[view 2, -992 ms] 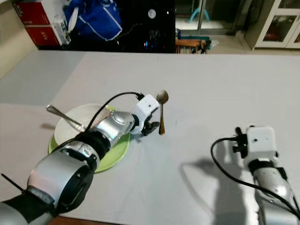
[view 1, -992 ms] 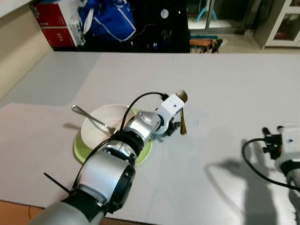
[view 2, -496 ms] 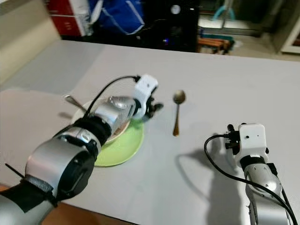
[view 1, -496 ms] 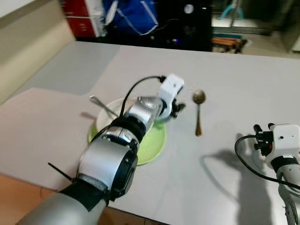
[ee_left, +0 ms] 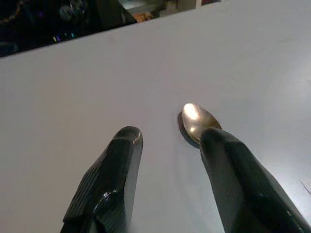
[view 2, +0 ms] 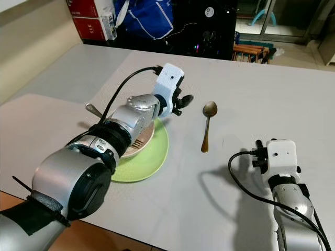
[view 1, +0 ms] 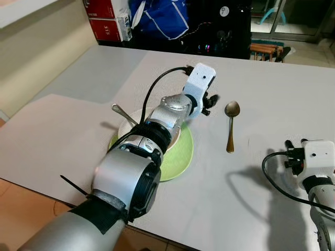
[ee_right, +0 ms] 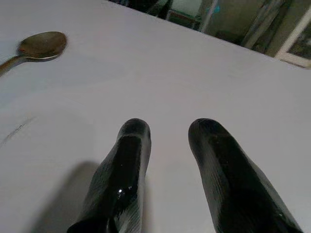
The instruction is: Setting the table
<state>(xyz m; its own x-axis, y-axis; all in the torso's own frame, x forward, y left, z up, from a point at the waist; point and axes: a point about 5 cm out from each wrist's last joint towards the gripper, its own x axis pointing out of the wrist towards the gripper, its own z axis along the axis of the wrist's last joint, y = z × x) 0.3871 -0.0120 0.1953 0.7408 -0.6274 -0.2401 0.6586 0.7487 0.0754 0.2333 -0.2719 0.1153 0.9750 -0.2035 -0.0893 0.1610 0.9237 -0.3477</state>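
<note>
1. The white table (view 1: 272, 83) is carrying a green plate (view 1: 180, 157), a white bowl (view 2: 144, 142) sitting on that plate, and a gold spoon (view 1: 231, 127). The plate serves as the landmark below.
2. The spoon is lying flat on the table to the right of the plate, apart from its rim, with its bowl end pointing to the far side and its handle running back toward the robot.
3. A silver utensil (view 1: 122, 111) is resting in the bowl, its handle sticking out past the plate's far left edge.
4. The left gripper (ee_left: 170, 138) is hanging over the far right edge of the plate, between plate and spoon. Its two black fingers are standing moderately apart with nothing between them. In the left wrist view the bowl end of the spoon is showing beside one fingertip (ee_left: 214, 138).
5. The right gripper (ee_right: 167, 127) is hovering low over bare table well to the right of the plate, beyond the spoon. Its fingers are parted by a narrow gap and gripping nothing. The right wrist view is showing the spoon's bowl end off to one side, apart from the fingers.
6. Red boxes (view 1: 107, 23) and a blue bag (view 1: 159, 18) are sitting beyond the far table edge, behind the plate.
</note>
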